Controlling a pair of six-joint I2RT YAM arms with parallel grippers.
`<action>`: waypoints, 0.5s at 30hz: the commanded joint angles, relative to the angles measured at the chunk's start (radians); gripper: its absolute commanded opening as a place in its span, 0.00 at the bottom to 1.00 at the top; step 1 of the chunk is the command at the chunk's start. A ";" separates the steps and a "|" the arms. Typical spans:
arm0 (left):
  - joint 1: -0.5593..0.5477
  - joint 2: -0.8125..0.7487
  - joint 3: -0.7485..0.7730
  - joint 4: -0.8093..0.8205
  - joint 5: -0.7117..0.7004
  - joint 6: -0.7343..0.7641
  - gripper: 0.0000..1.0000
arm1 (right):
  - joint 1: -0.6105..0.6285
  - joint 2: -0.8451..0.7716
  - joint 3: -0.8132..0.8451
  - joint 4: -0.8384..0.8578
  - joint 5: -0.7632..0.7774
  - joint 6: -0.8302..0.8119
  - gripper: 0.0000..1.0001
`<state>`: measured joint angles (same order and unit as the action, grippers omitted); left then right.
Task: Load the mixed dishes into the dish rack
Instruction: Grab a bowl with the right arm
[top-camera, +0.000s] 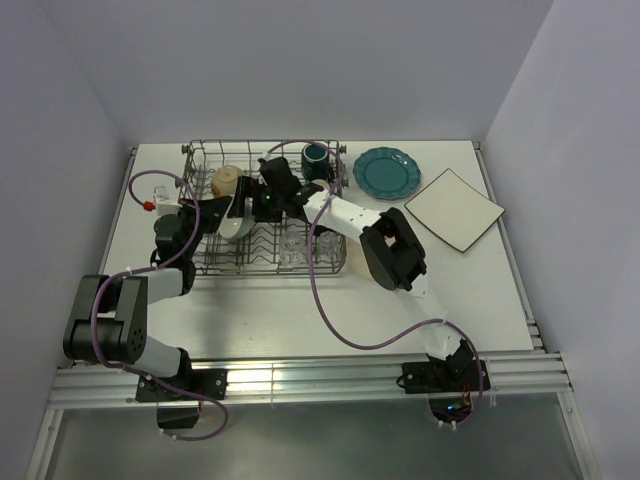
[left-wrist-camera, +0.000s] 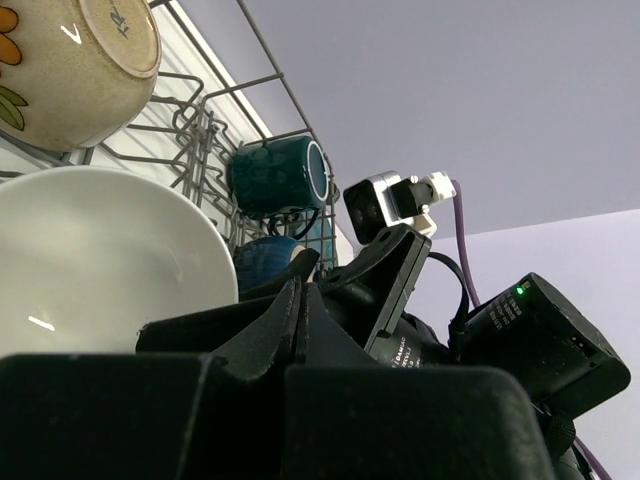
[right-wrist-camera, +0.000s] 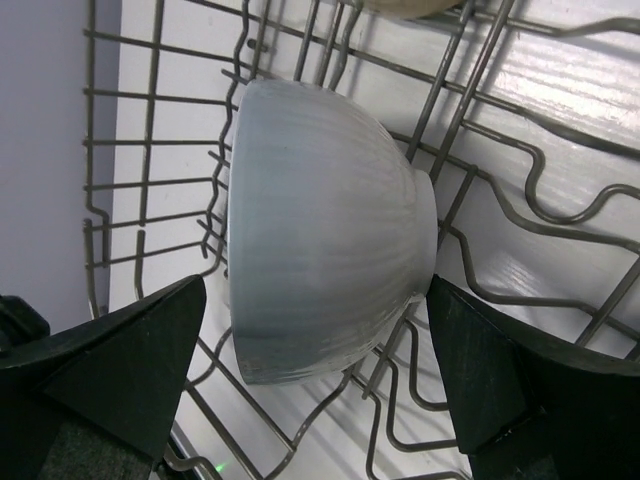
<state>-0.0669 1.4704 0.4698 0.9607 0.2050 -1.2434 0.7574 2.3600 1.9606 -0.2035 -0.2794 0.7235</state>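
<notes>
Nearest the bases, the left gripper (left-wrist-camera: 300, 300) sits at the near-left end of the dish rack (top-camera: 200, 268), jaws pressed shut on nothing, just beside the white bowl (right-wrist-camera: 320, 250). The right gripper (right-wrist-camera: 315, 290) reaches in from the right with its jaws spread wide. The bowl lies between them; I cannot tell whether either finger touches it. The bowl lies on its side among the tines, its rim toward the left gripper and its foot toward the right arm.

The rack's long axis runs left to right across the table (top-camera: 250, 310). It also holds:
- one cream bowl (left-wrist-camera: 70, 70) with a flower print, tipped over
- two mugs, a teal mug (left-wrist-camera: 280, 175) upside down and a blue mug (left-wrist-camera: 262, 262)
- what look like two clear glasses (top-camera: 290, 240) by the near rail

Farther right, on the table outside the rack, lie two plates: a teal scalloped plate (top-camera: 386, 172) and a white square plate (top-camera: 459, 208) set cornerwise.
</notes>
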 joint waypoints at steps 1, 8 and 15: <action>-0.004 -0.013 0.013 0.079 0.010 -0.013 0.00 | 0.013 -0.007 0.004 0.107 0.028 0.028 0.98; -0.004 -0.038 0.009 0.049 0.019 0.005 0.00 | 0.013 0.007 0.026 0.099 0.036 0.021 0.92; -0.001 -0.153 0.029 -0.123 0.010 0.140 0.01 | 0.013 0.018 0.030 0.092 0.037 -0.015 0.87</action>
<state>-0.0669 1.3903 0.4698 0.8864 0.2089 -1.1896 0.7605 2.3634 1.9606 -0.1566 -0.2607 0.7326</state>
